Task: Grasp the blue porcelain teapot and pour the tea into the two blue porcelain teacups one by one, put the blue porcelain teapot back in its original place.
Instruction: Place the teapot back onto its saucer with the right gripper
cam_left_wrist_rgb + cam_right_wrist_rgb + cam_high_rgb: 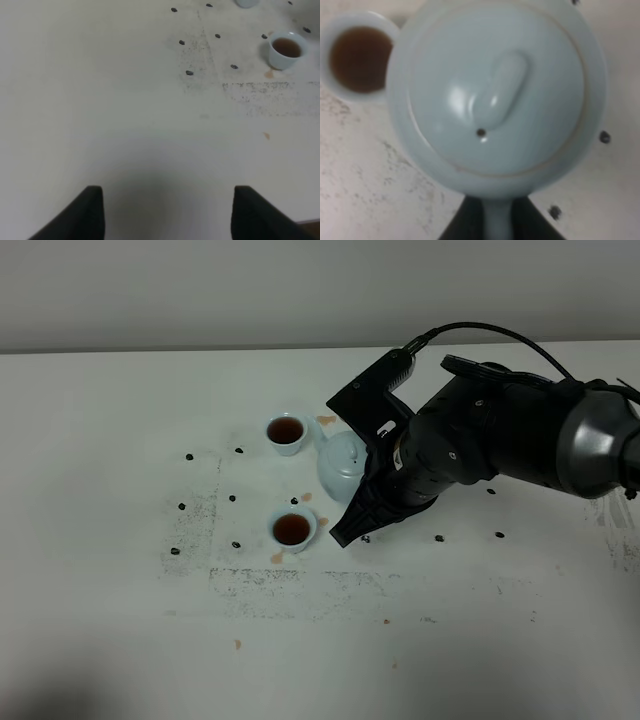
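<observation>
The blue porcelain teapot [340, 465] is upright to the right of the two blue porcelain teacups, its spout toward the far cup. The far teacup [287, 432] and the near teacup [293, 530] both hold brown tea. My right gripper [366, 478] reaches in from the right and is shut on the teapot's handle. In the right wrist view the teapot's lid [495, 95] fills the frame, the handle sits between the dark fingers [462, 222], and one teacup [360, 57] is beside it. My left gripper [167, 215] is open and empty over bare table. The left wrist view shows the near teacup [286, 50].
Small dark marks [181, 506] dot the white table [120, 440] around the cups. Brown tea stains [277, 558] lie near the cups, and a scuffed grey patch [260, 578] runs in front. The bulky right arm [500, 435] covers the table's right middle.
</observation>
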